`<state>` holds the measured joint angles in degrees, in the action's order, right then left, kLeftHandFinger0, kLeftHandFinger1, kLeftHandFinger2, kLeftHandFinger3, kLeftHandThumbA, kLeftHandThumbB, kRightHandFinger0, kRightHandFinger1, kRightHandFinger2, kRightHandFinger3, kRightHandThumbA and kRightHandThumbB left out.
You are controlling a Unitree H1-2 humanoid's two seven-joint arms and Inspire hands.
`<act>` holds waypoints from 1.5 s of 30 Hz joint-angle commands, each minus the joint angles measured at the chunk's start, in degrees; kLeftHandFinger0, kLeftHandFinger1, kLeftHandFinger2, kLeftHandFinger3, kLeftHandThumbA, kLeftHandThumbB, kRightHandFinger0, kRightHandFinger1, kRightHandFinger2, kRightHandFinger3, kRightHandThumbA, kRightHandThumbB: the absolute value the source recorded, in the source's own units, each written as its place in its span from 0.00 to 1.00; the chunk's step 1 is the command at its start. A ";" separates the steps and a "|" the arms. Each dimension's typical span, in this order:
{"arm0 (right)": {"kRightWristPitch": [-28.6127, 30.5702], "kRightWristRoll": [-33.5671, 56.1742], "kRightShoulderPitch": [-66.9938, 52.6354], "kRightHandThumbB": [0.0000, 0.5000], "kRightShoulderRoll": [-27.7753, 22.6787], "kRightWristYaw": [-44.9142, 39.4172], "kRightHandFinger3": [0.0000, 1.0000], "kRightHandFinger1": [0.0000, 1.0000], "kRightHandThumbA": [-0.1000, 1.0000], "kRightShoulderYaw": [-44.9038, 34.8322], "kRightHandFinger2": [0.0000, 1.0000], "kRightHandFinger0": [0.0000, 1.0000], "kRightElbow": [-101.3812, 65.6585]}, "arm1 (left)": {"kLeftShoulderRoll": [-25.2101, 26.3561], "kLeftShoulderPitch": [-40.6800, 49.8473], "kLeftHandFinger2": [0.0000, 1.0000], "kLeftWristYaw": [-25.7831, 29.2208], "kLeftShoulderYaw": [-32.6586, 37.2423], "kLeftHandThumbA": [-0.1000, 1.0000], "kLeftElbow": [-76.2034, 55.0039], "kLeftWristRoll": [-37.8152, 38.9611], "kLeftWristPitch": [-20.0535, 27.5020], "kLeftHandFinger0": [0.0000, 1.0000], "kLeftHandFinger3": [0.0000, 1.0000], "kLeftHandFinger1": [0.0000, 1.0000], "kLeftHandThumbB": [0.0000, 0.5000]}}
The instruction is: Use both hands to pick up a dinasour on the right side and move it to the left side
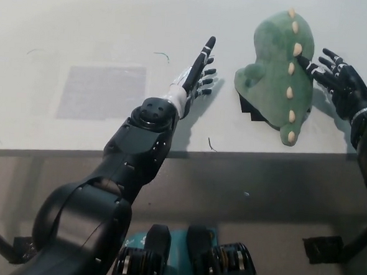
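Two hands flank a green plush dinosaur [280, 68] with a row of cream spikes along its back, which lies flat on the white tabletop [83, 38] toward the far right part of it. The toy's head points away from the near table edge and its tail tip lies close to that edge. A small black patch [247, 109] shows under the dinosaur's lower left flank.

On the dinosaur's right side, the black right hand [338, 81] has its fingers spread apart, and one fingertip [300, 59] touches the spiked ridge near the toy's head; it grips nothing.

On the dinosaur's left side, the left hand [198, 73], with white at its wrist and dark fingers, is held out with fingers extended and separated, holding nothing. It is near the dinosaur's stubby left limb but apart from it, with a strip of bare tabletop between them.

Left of the dinosaur and left of the left hand lies a pale grey rectangular patch [102, 90] on the tabletop. A thin dark thread [212, 145] lies near the table edge, below and left of the dinosaur.
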<state>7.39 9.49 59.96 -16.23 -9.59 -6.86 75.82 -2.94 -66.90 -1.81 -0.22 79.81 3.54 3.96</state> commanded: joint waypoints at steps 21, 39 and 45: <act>5.70 -4.08 -0.09 0.60 7.01 3.01 1.00 1.00 1.00 4.68 1.00 1.00 -4.88 | -7.73 -4.30 1.00 1.15 -3.32 1.00 -0.25 1.29 -0.19 1.00 1.00 1.00 0.79; 7.56 -5.57 0.05 0.25 9.29 6.61 1.00 1.00 1.00 5.46 1.00 1.00 -7.23 | -7.23 -4.87 1.00 -3.40 -4.41 1.00 -0.74 2.44 0.50 1.00 1.00 1.00 0.78; 7.55 -5.89 0.86 0.23 10.06 8.08 1.00 1.00 1.00 5.84 1.00 1.00 -5.90 | -6.47 -4.52 1.00 -3.54 -3.81 1.00 -0.48 1.93 0.94 1.00 1.00 1.00 0.77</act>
<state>13.22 5.59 57.90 -8.33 -2.61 -2.22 69.91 -7.57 -67.71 -0.96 -4.70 80.04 5.52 4.09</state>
